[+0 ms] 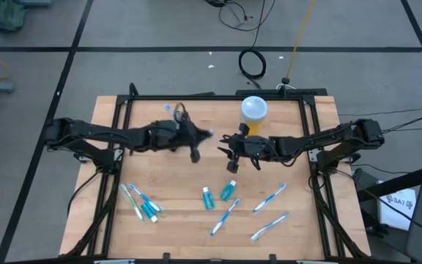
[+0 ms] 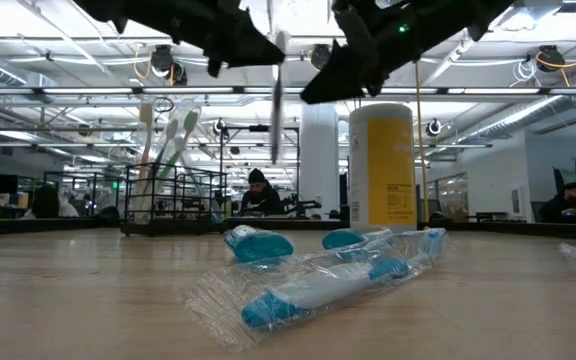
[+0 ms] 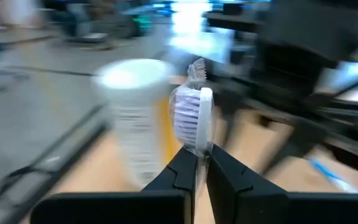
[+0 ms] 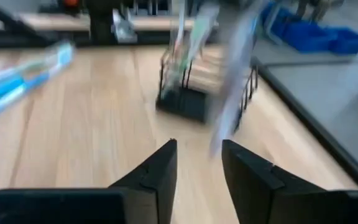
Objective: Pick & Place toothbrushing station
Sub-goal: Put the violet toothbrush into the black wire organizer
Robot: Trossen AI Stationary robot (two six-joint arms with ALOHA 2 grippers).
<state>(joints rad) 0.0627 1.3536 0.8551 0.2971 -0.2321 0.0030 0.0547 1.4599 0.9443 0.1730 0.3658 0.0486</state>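
My left gripper (image 1: 198, 144) is above the table's middle, shut on a wrapped white toothbrush (image 3: 194, 118), which hangs upright in the low view (image 2: 277, 110). My right gripper (image 1: 233, 155) is open and empty just to its right, facing the black wire basket (image 4: 191, 93). The basket (image 1: 178, 114) stands at the far left of centre with several toothbrushes upright in it. More blue-and-white toothbrushes (image 1: 141, 202) (image 1: 226, 216) (image 1: 269, 196) and three teal tubes (image 1: 208, 198) (image 1: 228, 189) lie flat on the near half of the table. My left gripper pinches the toothbrush between its two fingers just below the bristle head (image 3: 199, 148). The fingers lie across the brush. The head in its clear wrapper stands out past the fingertips, and the handle (image 2: 276, 130) hangs straight down, clear of the table.
A yellow bottle with a white cap (image 1: 253, 110) stands at the far edge, right of the basket and close behind my right gripper. Another wrapped toothbrush (image 1: 269, 226) lies near the front right. Black frame rails (image 1: 116, 158) run along the table's left and right sides.
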